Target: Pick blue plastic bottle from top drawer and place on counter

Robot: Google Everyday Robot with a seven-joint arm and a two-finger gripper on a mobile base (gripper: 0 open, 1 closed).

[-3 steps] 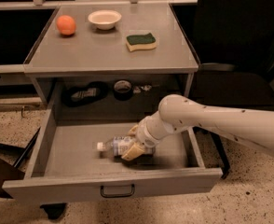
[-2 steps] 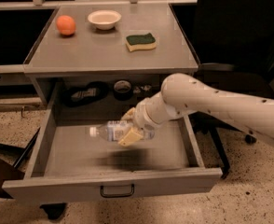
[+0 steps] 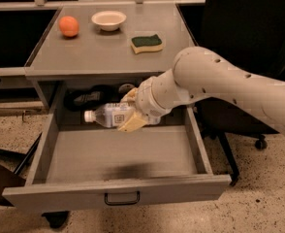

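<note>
The pincer (image 3: 129,112) is clamped on the blue plastic bottle (image 3: 106,115), held sideways above the open top drawer (image 3: 60,197), just below the front edge of the surface (image 3: 99,55). Sponge (image 3: 146,42), bowl (image 3: 108,19) and orange (image 3: 69,26) sit further back.

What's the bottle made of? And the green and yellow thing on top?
The blue plastic bottle, gripped by the hand over the top drawer, looks like clear, shiny plastic: you can see through it. The sponge on the counter looks like soft yellow foam with a rough green top, probably.
</note>
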